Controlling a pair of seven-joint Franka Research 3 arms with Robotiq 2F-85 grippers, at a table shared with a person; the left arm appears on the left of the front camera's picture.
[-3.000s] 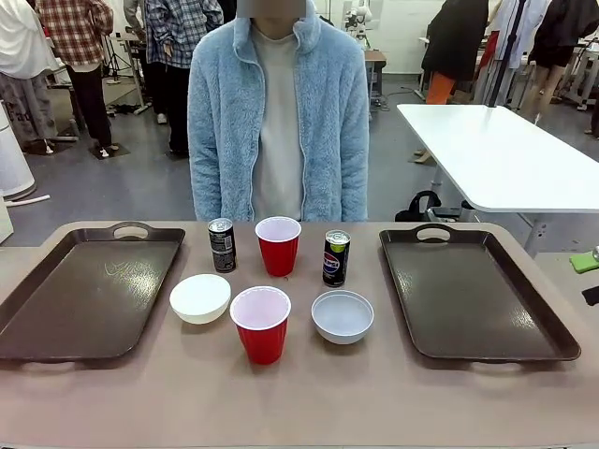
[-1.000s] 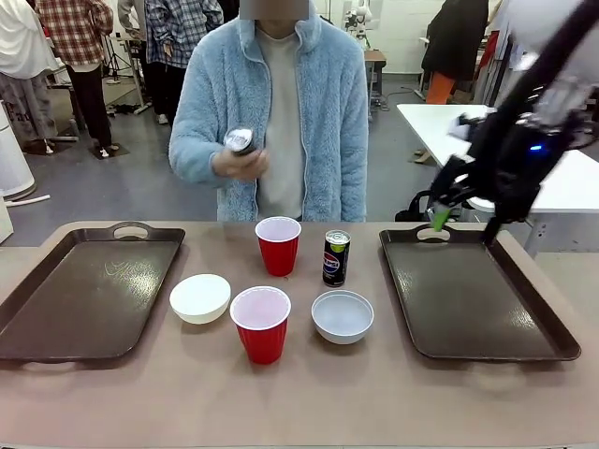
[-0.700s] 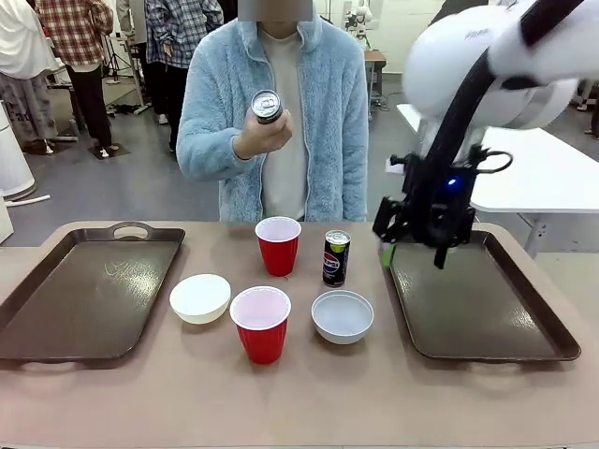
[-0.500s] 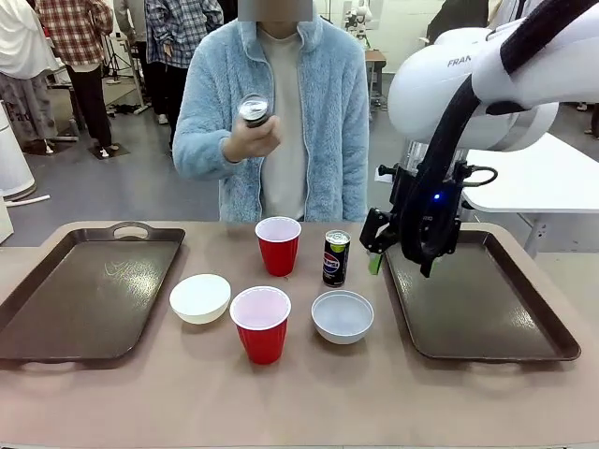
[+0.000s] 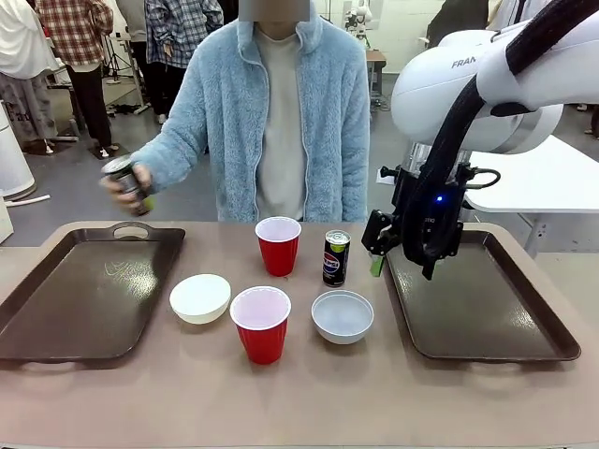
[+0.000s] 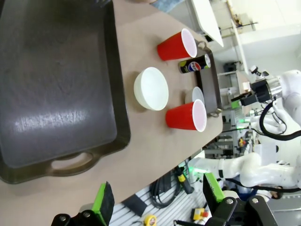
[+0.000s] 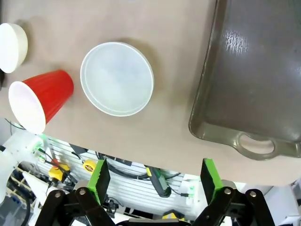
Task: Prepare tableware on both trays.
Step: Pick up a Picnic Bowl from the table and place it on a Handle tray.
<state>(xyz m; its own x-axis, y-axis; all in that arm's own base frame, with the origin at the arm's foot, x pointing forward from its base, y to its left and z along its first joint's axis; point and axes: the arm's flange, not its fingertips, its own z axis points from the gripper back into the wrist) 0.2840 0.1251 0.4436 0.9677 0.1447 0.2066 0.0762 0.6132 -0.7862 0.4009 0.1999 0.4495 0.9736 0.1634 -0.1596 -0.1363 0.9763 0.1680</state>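
A person's hand holds one black can [image 5: 122, 178] in the air over the far edge of the left tray [image 5: 89, 290]. On the table between the trays stand the other can [image 5: 336, 257], two red cups [image 5: 278, 245] [image 5: 261, 323], the white bowl [image 5: 200, 297] and the pale grey bowl [image 5: 343, 315]. My right gripper [image 5: 401, 260] hangs open above the left rim of the right tray [image 5: 477, 299]; its wrist view looks down on the grey bowl [image 7: 117, 78] and that tray [image 7: 263, 70]. My left gripper [image 6: 157, 197] is open, off the near end of the left tray [image 6: 56, 84].
The person stands at the far side, behind the cups. A white table [image 5: 496, 150] stands behind the right arm. Both trays hold nothing. The table's near strip in front of the cups is bare.
The person picked the left can off the table, raised it, then carried it left over the left tray's far edge. My right arm swung in and lowered over the right tray's left rim.
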